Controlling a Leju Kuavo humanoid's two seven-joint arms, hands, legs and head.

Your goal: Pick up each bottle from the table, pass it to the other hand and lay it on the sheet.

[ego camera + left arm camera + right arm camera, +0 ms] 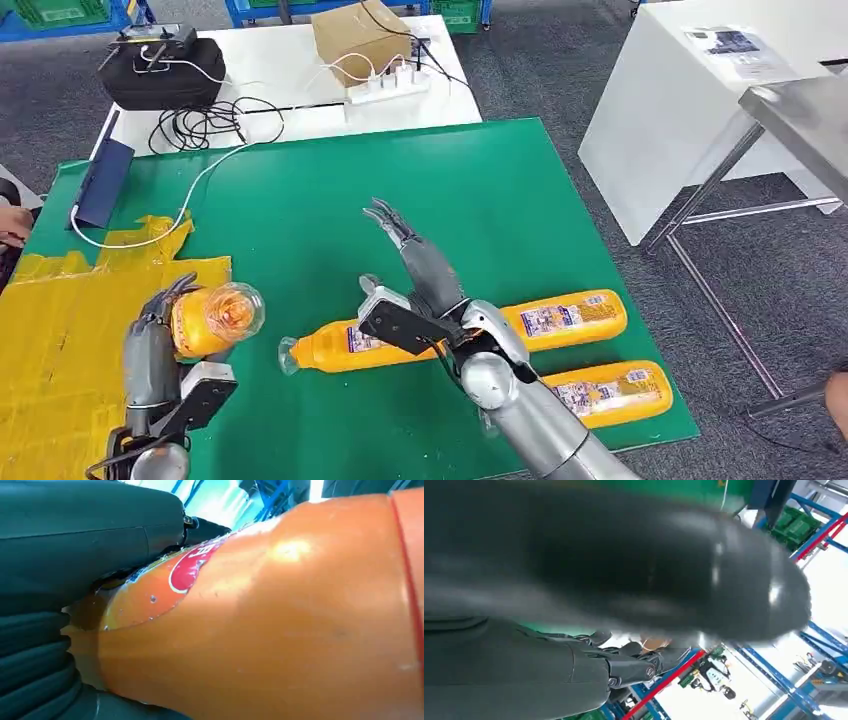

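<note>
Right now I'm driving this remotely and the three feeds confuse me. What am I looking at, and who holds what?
The wide picture is the humanoid's head camera looking down at a green table. Its left robot hand holds an orange bottle beside the yellow sheet. The right robot hand is empty, its fingers spread above the table. Three more orange bottles lie flat: one under that arm and two further right. The other two pictures come from wrist cameras, and they are turned. The left one looks along the held bottle. The right one is mostly blurred dark hand.

Bright, even light; right wrist view partly blurred.
</note>
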